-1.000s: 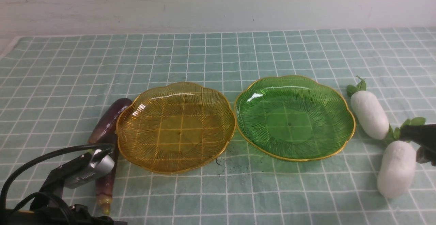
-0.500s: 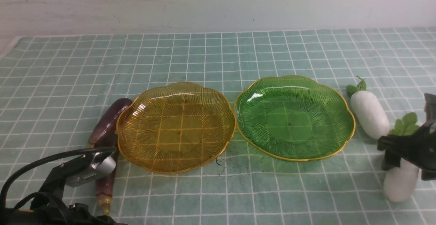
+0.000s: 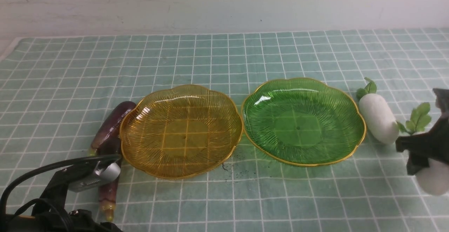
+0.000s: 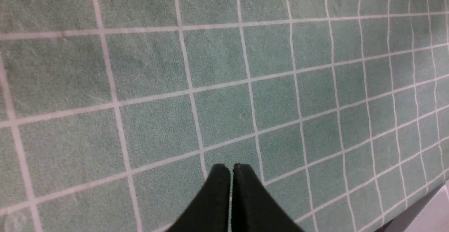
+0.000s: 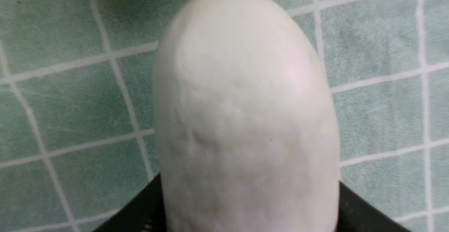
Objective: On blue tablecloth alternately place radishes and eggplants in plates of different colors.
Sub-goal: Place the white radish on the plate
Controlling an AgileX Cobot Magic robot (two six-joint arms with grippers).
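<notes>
From where I stand there is one cloth [image 3: 224,56] and two plates on it, an amber plate [image 3: 182,130] and a green plate [image 3: 301,123]. I count two radishes, a far radish [image 3: 379,118] and a near radish [image 3: 435,181] that is partly covered. There are two eggplants as well, a far eggplant [image 3: 112,125] and a near eggplant [image 3: 109,190], the second half hidden.
</notes>
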